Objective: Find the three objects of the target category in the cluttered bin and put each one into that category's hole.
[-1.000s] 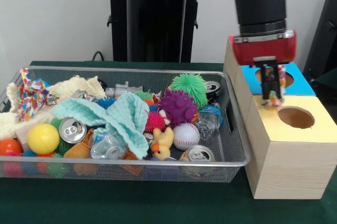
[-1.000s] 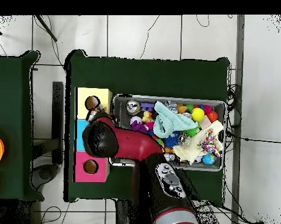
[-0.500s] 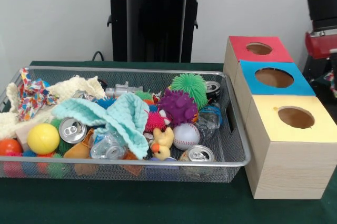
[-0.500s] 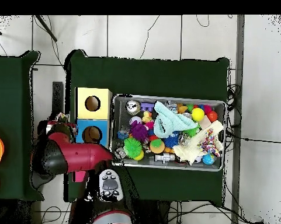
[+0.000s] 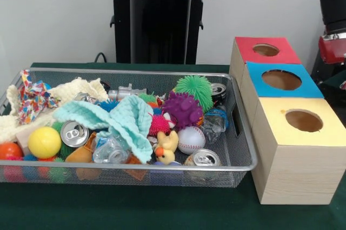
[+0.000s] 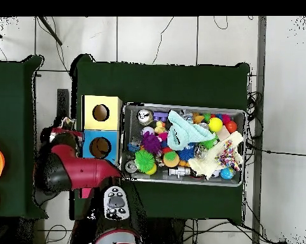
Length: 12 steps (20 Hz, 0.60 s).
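The wire mesh bin [image 5: 238, 133] holds one confetti cloth [image 5: 32, 97] at its left end, lying on the cream-yellow knitted cloth [image 5: 75, 88]. The bin [image 6: 184, 107], that cloth [image 6: 228, 154] and the knitted one [image 6: 209, 164] also show overhead. The yellow-topped hole [image 5: 304, 120] [image 6: 100, 113] is uncovered. In the overhead view my gripper [image 6: 66, 125] hangs off the table's edge beside the yellow box, shut on a second confetti cloth [image 6: 69, 121]. In the front view only the red wrist [image 5: 335, 46] shows at the right edge.
The blue-topped box [image 5: 281, 80] and red-topped box [image 5: 266, 49] stand behind the yellow one. The bin also holds a mint cloth [image 5: 121, 119], drink cans, spiky balls, a baseball [image 5: 191, 139] and a yellow duck. Overhead, the arm covers part of the red box.
The arm has swung away from above the yellow and blue boxes to beyond the table's edge, carrying the confetti cloth. Over the last half second it moved a little.
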{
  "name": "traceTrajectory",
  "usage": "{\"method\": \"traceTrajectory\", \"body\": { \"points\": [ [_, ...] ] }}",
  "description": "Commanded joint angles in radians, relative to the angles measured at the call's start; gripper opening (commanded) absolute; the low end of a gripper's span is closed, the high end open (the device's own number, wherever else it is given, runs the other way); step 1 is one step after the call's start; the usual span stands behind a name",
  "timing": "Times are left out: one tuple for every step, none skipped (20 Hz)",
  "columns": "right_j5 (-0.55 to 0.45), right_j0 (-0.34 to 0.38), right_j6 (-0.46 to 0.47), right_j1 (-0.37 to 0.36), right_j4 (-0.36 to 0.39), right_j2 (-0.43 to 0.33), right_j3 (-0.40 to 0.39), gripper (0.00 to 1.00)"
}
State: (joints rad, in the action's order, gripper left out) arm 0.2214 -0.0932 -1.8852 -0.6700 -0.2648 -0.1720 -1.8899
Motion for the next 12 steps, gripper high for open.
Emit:
{"method": "traceTrajectory", "body": {
  "points": [
    [-0.079, 0.073, -0.219, -0.028, -0.062, 0.029, -0.021, 0.00],
    [-0.086, 0.078, -0.214, -0.035, -0.057, 0.025, -0.024, 0.00],
    [-0.101, 0.084, -0.210, -0.040, -0.055, 0.022, -0.026, 0.00],
    [-0.109, 0.087, -0.207, -0.045, -0.054, 0.021, -0.028, 0.00],
    [-0.117, 0.090, -0.204, -0.049, -0.052, 0.020, -0.030, 0.00],
    [-0.125, 0.089, -0.200, -0.052, -0.052, 0.023, -0.030, 0.00],
    [-0.141, 0.091, -0.194, -0.057, -0.051, 0.024, -0.033, 0.00],
    [-0.145, 0.090, -0.194, -0.060, -0.052, 0.025, -0.034, 0.00],
    [-0.152, 0.088, -0.195, -0.063, -0.057, 0.031, -0.033, 0.00],
    [-0.155, 0.086, -0.195, -0.062, -0.058, 0.034, -0.031, 0.00],
    [-0.157, 0.084, -0.193, -0.058, -0.059, 0.037, -0.027, 0.00],
    [-0.158, 0.082, -0.192, -0.055, -0.059, 0.040, -0.024, 0.00]
  ]
}}
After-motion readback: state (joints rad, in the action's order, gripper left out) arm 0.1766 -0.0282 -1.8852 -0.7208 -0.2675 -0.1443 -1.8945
